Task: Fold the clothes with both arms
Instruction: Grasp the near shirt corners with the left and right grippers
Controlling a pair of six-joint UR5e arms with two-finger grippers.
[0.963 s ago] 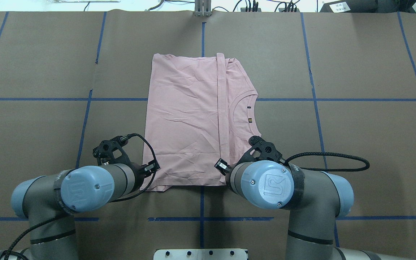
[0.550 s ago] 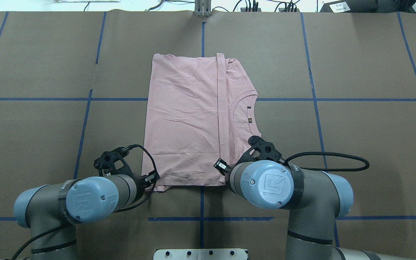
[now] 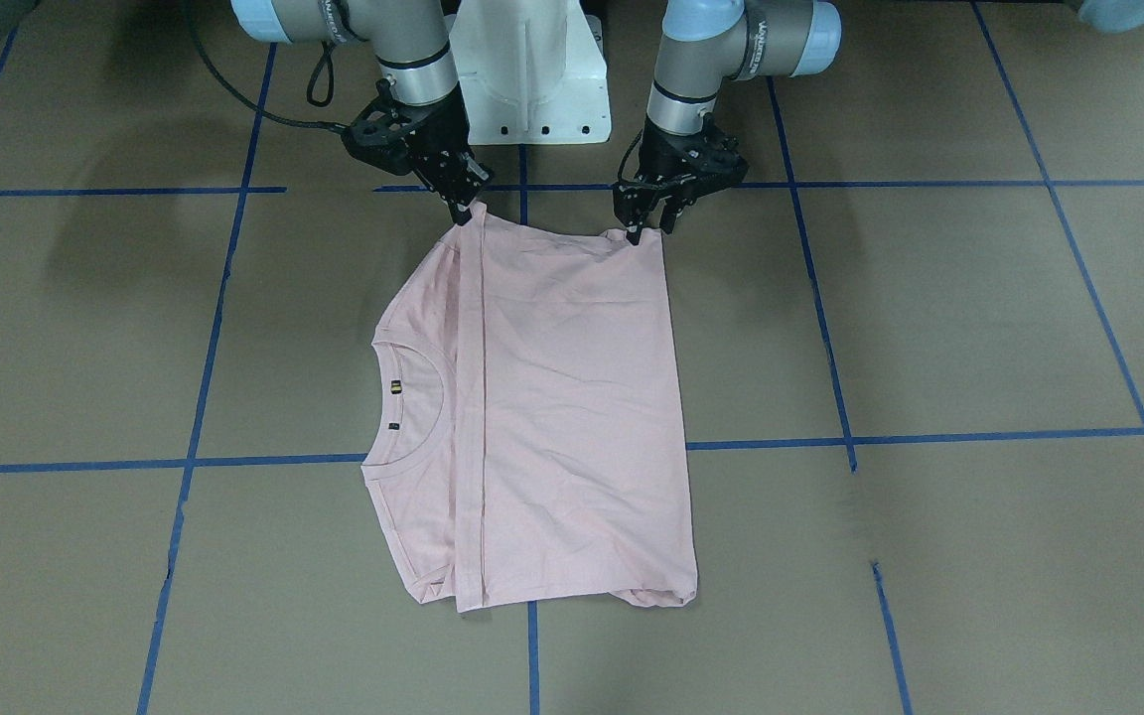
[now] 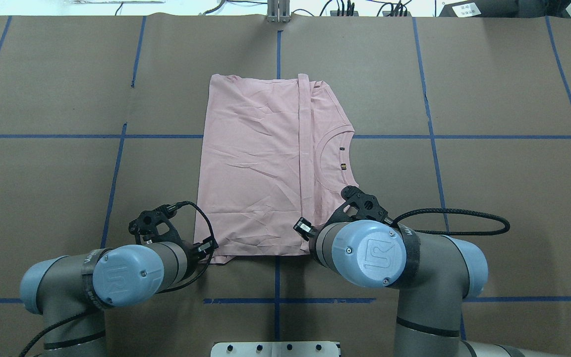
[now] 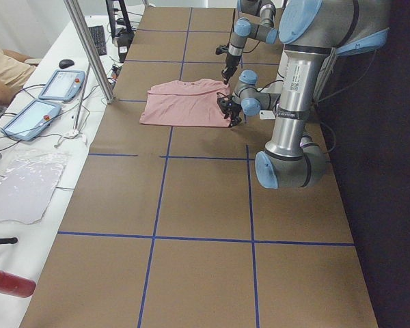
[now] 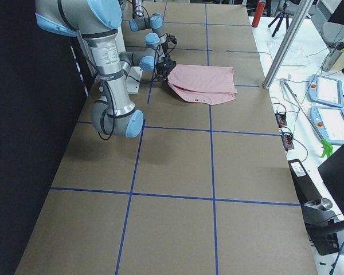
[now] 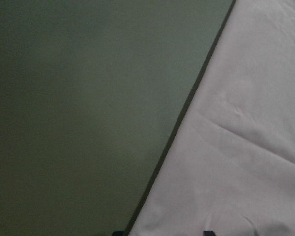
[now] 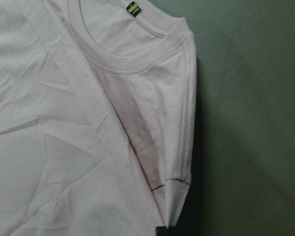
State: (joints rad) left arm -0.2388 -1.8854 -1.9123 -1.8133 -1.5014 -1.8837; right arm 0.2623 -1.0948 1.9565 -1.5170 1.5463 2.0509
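**Pale pink T-shirt (image 3: 572, 417):** already folded lengthwise into a rough rectangle. Flat on the bench (image 3: 929, 328) except for the near corner raised in the right fingers, close in front of the robot's base, neck rib (image 3: 441, 397) toward the robot's right. Print side hidden.

**Right fingers (image 3: 461, 207):** clenched on the near corner, just beside the sleeve hem (image 8: 174, 184).

**Left fingers (image 3: 634, 226):** released, set astride the other near corner without pinching it.

**Handling, as judged:** light, limp and quick to crease. No stiffness to carry a fold, so likely to sag between two holds and drag on the bench.

**Hold, as judged:** best taken at both near corners, pinched deep enough to catch every layer, then raised evenly.
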